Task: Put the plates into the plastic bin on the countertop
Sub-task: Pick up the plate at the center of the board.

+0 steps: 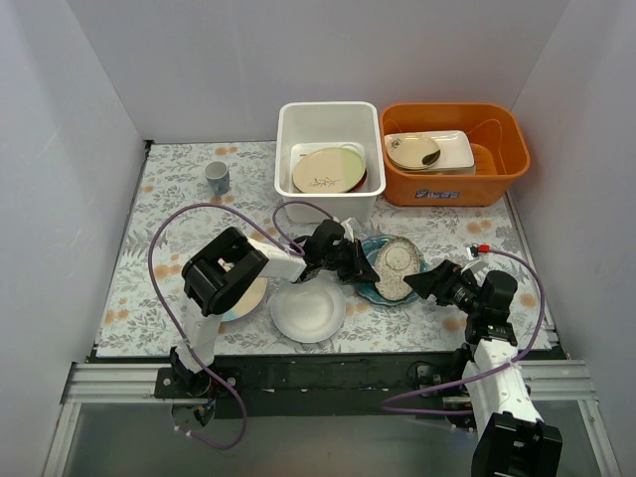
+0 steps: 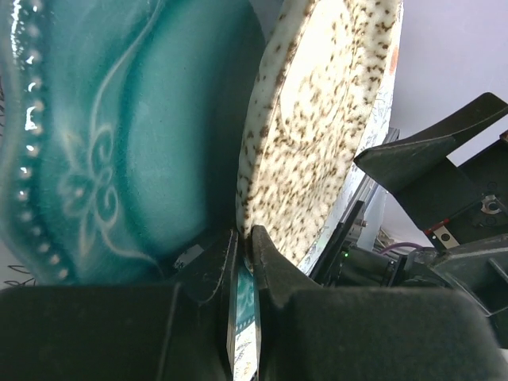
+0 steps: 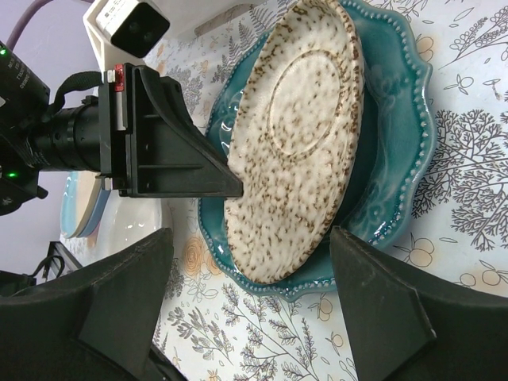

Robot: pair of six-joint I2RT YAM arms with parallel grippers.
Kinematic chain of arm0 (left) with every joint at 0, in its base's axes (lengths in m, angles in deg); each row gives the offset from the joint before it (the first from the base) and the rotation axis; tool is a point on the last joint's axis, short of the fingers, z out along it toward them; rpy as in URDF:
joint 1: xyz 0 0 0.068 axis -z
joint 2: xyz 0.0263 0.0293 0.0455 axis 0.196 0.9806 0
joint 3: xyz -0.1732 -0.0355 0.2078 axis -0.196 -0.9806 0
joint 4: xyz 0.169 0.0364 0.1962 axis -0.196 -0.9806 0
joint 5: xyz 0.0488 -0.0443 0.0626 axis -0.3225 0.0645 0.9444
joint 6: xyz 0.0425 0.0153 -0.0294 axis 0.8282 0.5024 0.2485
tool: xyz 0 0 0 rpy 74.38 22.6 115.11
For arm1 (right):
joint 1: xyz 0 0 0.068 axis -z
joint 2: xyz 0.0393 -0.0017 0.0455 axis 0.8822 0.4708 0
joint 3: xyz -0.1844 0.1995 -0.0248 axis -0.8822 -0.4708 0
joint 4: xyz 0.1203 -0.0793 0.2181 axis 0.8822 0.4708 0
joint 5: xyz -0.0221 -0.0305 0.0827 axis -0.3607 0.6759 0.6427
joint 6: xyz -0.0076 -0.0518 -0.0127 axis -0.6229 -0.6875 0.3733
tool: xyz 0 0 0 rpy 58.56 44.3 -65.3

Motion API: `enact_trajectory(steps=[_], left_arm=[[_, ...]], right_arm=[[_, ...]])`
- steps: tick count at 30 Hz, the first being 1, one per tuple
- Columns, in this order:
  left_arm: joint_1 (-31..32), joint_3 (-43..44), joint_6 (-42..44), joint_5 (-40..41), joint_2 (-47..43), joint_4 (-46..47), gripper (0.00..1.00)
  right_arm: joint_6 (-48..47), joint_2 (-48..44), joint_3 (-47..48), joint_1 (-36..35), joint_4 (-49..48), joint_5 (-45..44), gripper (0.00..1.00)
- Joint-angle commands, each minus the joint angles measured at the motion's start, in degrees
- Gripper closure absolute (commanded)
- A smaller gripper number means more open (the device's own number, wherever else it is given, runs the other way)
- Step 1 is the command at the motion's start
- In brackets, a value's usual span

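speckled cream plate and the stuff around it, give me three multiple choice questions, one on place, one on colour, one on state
1. Where does the speckled cream plate lie?
A. in the white bin
B. on the teal plate
C. on the bare countertop

2. What colour is the tub holding the rectangular white dish?
A. orange
B. teal
C. pink

3. How does the left gripper stand?
A. wide open, apart from every plate
B. shut on the speckled cream plate's rim
C. shut on the mug

Answers:
1 B: the right wrist view shows the teal rim all round it.
2 A: the top view shows orange walls around the dish.
3 B: the left wrist view shows both fingers pinching the speckled edge.
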Motion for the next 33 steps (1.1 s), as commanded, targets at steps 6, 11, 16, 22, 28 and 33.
enact_trajectory(steps=[6,11,16,22,28,33], left_arm=[[0.7,-1.4,5.0,2.2,-4.4,-5.5,1.0],[0.7,-1.2,5.6,2.4,-5.2,-6.1,1.0],[0.7,-0.2,5.7,1.3,-4.6,-6.4,1.0],[0.7,-0.4,6.2,2.4,-6.7,-7.1,1.0],[0.7,-0.4,7.1,4.0,-9.7,-9.0,1.0],[0.7,0.2,7.8,4.2,-11.0,-10.6,1.0]], right_arm=[[-1.0,-0.1,-1.2,-0.1,-2.4,0.6,0.14],[-0.8,-0.1,-1.1,-0.1,-2.4,0.5,0.14],[-0.7,-0.2,-0.9,-0.1,-2.4,0.4,0.14],[-0.9,-0.5,-1.2,0.0,-2.2,0.0,0.14],[-0.7,-0.4,-1.2,-0.1,-2.4,0.1,0.14],[-0.5,-0.4,-1.2,-0.1,-2.4,0.3,0.15]])
